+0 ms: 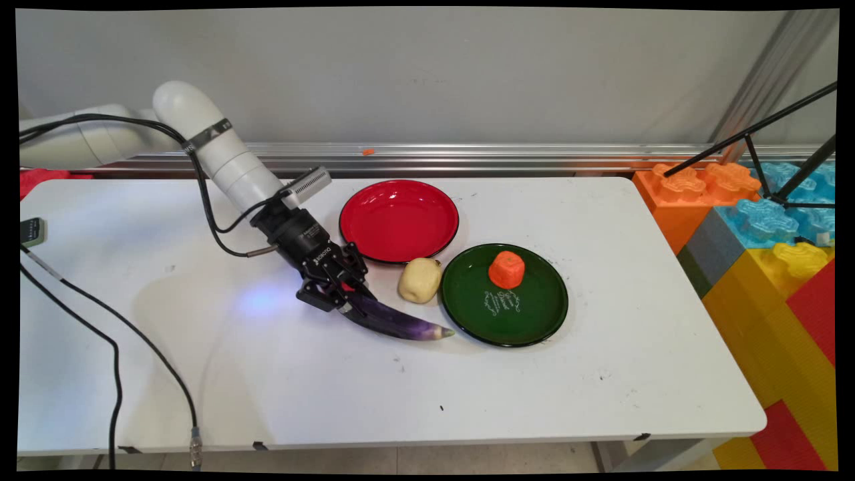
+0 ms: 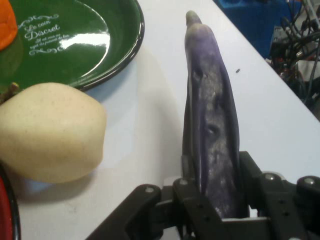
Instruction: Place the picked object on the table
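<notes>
My gripper (image 1: 346,302) (image 2: 214,180) is shut on the thick end of a long purple eggplant (image 1: 399,323) (image 2: 211,120). The eggplant stretches right along the white table, its tip close to the green plate (image 1: 528,321) (image 2: 107,52). Whether it rests on the table or hangs just above it, I cannot tell. A pale yellow pear (image 1: 420,280) (image 2: 50,131) lies right behind the eggplant, between the two plates. An orange carrot piece (image 1: 506,269) (image 2: 6,22) stands on the green plate. The red plate (image 1: 399,220) sits empty behind the gripper.
Large toy building blocks (image 1: 768,254) in orange, blue, yellow and red are stacked past the table's right edge, with a black tripod (image 1: 775,160) over them. Black cables (image 1: 113,347) trail across the table's left side. A metal rail (image 1: 467,157) runs along the back wall.
</notes>
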{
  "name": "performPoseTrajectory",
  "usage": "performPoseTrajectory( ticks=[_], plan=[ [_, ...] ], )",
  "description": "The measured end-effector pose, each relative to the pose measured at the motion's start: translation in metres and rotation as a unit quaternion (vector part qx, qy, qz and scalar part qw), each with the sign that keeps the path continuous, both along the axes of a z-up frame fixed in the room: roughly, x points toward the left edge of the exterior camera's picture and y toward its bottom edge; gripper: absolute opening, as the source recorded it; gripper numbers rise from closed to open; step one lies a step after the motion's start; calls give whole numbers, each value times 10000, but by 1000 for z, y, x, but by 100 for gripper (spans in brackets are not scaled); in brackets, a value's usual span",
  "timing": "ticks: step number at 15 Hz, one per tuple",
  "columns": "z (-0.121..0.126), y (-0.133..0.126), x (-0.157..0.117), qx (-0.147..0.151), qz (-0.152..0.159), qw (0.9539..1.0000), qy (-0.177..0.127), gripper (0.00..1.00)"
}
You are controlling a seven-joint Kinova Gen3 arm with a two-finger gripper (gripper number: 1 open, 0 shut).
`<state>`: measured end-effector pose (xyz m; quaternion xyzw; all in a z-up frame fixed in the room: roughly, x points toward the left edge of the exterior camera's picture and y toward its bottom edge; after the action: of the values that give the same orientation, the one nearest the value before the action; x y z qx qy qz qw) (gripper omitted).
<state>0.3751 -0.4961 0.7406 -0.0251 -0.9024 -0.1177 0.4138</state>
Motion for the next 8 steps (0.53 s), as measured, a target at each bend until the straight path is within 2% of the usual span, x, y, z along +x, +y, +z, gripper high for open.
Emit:
performPoseTrajectory(
  ticks=[8],
  plan=[
    [-13,-5,-4,-74,-63,10000,-22,0]
  ],
)
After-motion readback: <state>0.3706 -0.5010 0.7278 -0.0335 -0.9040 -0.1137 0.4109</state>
